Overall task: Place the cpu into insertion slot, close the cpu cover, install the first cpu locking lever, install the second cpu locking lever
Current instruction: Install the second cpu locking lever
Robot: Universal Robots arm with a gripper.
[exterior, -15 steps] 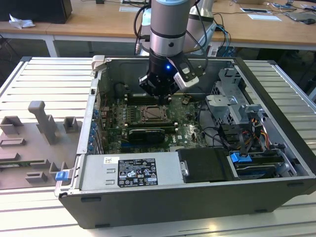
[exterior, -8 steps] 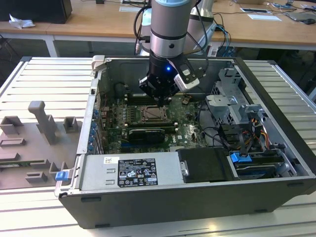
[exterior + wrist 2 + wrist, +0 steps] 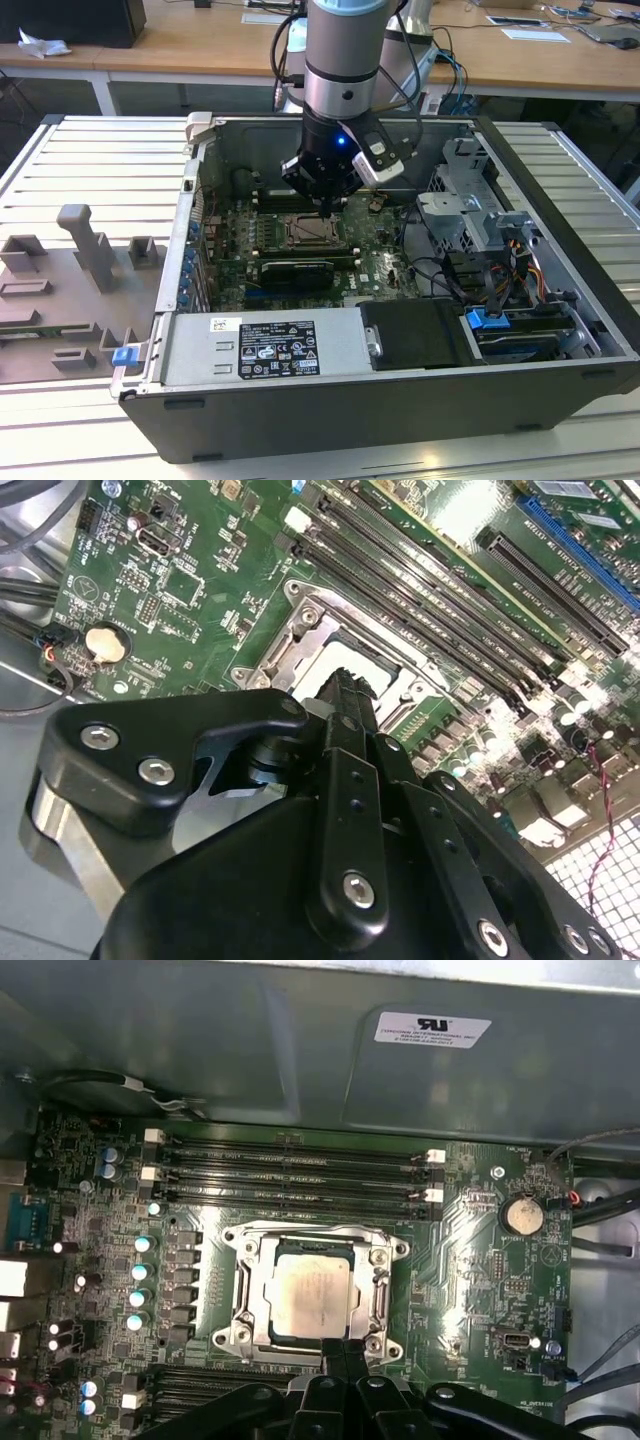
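At the centre of the first wrist view, the cpu (image 3: 311, 1295) lies in the insertion slot (image 3: 250, 1300), the cpu cover (image 3: 385, 1285) framing it; the gripper (image 3: 345, 1352), fingers pressed together and empty, hovers at its edge.

Ribbed metal table (image 3: 90, 150), open computer case (image 3: 330, 400), grey fixture (image 3: 75, 290)

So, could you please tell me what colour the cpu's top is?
Pale silver-beige; the cpu shows best in the first wrist view.

hand (image 3: 343, 1352) hiding cpu cover's (image 3: 312, 1245) near edge, fingertip gap unclear
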